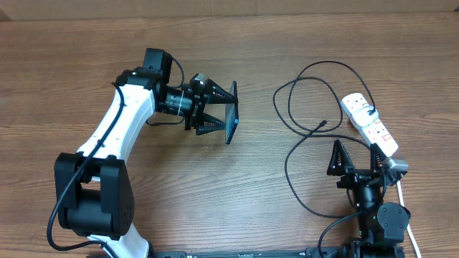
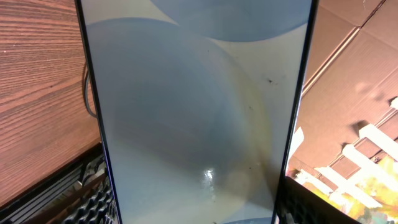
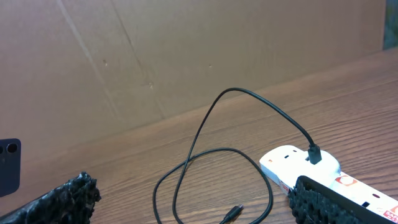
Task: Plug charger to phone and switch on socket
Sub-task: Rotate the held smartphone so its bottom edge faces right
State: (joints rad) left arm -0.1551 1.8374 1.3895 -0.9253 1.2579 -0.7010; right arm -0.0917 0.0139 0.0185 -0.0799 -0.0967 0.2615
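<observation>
L gripper [image 1: 231,113] is clamped on the phone [image 1: 234,100], held up on edge off the table [image 1: 215,208], centre-left of the overhead view. In the L wrist cam the screen fills the frame, so the grip looks solid.

R gripper [image 1: 355,154]: jaws wide apart, nothing in them, lower right of frame.

The charger [image 1: 287,107] loops centre-right. Its plug tip [image 1: 323,125] lies flat on the table, just up-left of the R fingertips. The far end is already plugged into the socket [image 1: 369,123] at the right edge. Can't read the switch state.

Step in hand, imo: R picks up the plug tip, then mates it w/ the phone.

- Pinch the moulded body just behind the tip, not the cord. A cord grip lets the tip flop.
- Leave the metal end poking out past the pads.
- Come straight down. The tip lies at an angle, so rotate the wrist to match first.
- Can't tell which phone edge has the port. L should turn that edge toward R and hold rigid.
- Line up the axis before pushing. Go slow, no side load.
- Watch the slack: the loops may drag or tug the socket.
- Switch last.
</observation>
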